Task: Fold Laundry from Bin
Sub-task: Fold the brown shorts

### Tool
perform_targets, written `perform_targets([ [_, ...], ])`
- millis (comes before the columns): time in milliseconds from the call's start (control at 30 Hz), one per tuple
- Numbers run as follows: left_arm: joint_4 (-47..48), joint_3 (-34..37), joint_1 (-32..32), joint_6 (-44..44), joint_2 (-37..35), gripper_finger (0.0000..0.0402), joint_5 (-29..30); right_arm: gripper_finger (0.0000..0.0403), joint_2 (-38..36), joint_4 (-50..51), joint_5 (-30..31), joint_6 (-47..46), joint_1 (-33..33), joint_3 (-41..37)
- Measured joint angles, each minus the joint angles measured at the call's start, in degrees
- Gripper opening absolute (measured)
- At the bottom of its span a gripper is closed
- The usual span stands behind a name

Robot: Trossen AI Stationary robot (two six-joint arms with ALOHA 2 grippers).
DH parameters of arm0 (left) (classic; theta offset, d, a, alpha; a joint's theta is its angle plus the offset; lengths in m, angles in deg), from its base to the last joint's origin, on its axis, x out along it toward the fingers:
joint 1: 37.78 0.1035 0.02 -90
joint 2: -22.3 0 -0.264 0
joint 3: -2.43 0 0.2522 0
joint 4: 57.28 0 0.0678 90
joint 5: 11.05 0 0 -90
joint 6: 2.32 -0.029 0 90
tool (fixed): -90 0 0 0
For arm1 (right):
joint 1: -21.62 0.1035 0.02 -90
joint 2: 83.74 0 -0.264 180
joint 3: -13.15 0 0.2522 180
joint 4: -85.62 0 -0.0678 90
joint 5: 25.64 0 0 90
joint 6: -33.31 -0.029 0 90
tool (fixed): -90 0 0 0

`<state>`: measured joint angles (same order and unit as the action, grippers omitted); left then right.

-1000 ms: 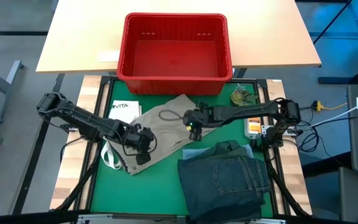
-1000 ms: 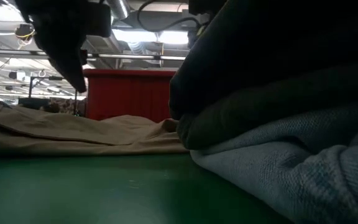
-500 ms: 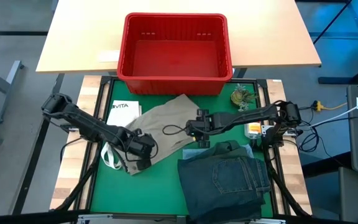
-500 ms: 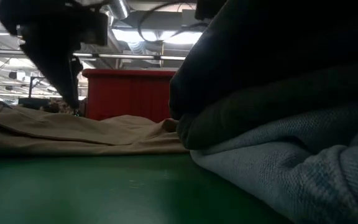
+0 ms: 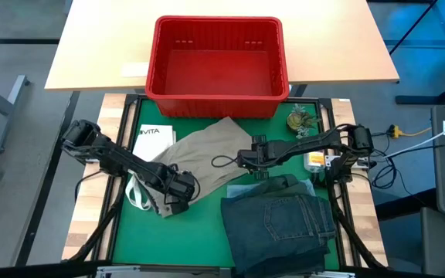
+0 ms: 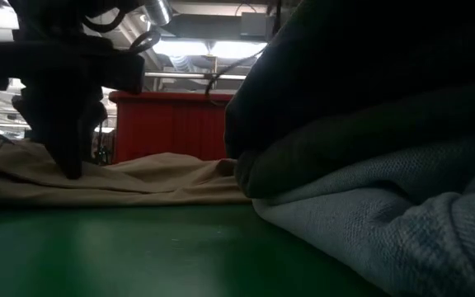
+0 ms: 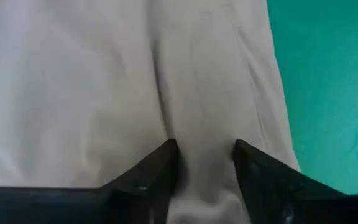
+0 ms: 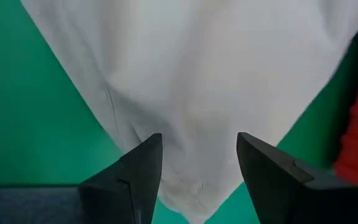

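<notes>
Folded jeans point(image 5: 280, 220) pile at the green mat's point(image 5: 199, 239) front right, blocking the low view. Left gripper point(image 5: 178, 193) fingers straddle a khaki garment point(image 5: 207, 154) ridge, narrowly parted; right gripper point(image 5: 242, 161) spreads wide over its corner, holding nothing.

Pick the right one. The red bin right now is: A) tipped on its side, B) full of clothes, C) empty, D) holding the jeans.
C: in the high view the red bin stands upright with only its bare floor showing, while the beige garment and the folded jeans lie on the green mat in front of it.
</notes>
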<state>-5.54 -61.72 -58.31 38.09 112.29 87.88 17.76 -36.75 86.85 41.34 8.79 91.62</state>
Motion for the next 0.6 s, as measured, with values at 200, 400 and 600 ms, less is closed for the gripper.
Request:
perform_targets([
  [200, 0.1, 0.0, -0.5, -0.1, 0.0, 0.0091, -5.3, 0.0207, 0.0, -0.1, -6.3, 0.0, -4.1, -1.9],
  [400, -0.1, 0.0, -2.0, -0.1, 0.0, 0.0058, -8.1, 0.0207, 0.0, -0.5, -9.7, -0.2, -7.6, -3.9],
  [600, -0.4, 0.0, -3.5, -0.1, 0.0, 0.0065, -8.0, 0.0207, 0.0, -0.4, -10.0, -0.3, -8.6, -4.4],
])
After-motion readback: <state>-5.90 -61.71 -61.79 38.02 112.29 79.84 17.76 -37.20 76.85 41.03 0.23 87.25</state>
